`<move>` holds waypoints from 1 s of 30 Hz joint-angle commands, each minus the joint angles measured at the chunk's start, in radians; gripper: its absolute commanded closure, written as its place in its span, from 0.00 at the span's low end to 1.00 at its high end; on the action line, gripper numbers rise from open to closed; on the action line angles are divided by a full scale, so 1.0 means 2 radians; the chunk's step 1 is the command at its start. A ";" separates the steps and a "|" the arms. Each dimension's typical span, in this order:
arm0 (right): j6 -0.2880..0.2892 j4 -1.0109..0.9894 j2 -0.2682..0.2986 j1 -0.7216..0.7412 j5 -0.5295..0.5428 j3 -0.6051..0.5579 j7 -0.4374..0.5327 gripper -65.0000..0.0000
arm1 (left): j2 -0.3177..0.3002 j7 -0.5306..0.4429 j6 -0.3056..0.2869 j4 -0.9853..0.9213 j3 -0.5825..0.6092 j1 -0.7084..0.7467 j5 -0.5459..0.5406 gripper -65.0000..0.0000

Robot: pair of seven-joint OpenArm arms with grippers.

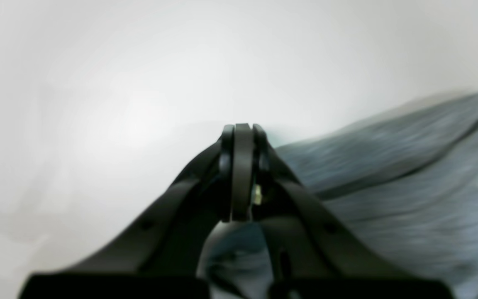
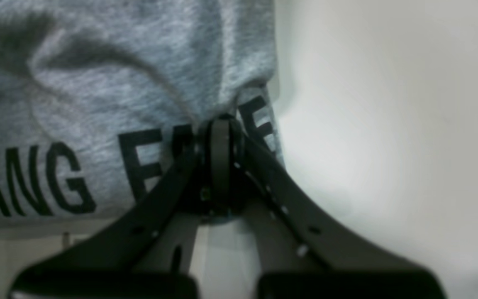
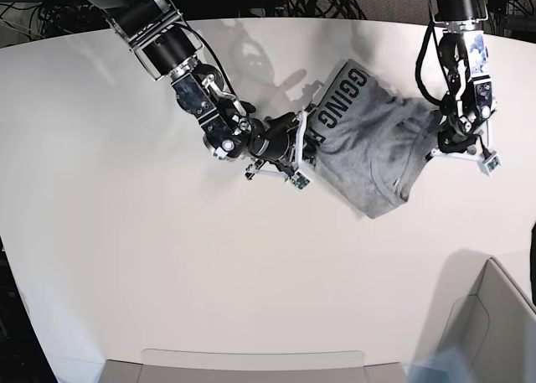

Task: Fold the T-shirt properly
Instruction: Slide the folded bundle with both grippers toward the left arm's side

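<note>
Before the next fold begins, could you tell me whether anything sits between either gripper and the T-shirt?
Nothing visible does. The right gripper is shut on the T-shirt at its lettered edge, and the left gripper is shut at the opposite edge.

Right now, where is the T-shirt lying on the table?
In the base view the T-shirt is bunched on the white table at upper right of centre, between the right gripper and the left gripper.
</note>
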 commanded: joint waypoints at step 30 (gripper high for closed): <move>-0.016 0.071 -0.005 -0.035 -0.009 0.017 -0.039 1.00 | 0.007 0.018 -0.002 0.167 0.151 0.159 0.001 1.00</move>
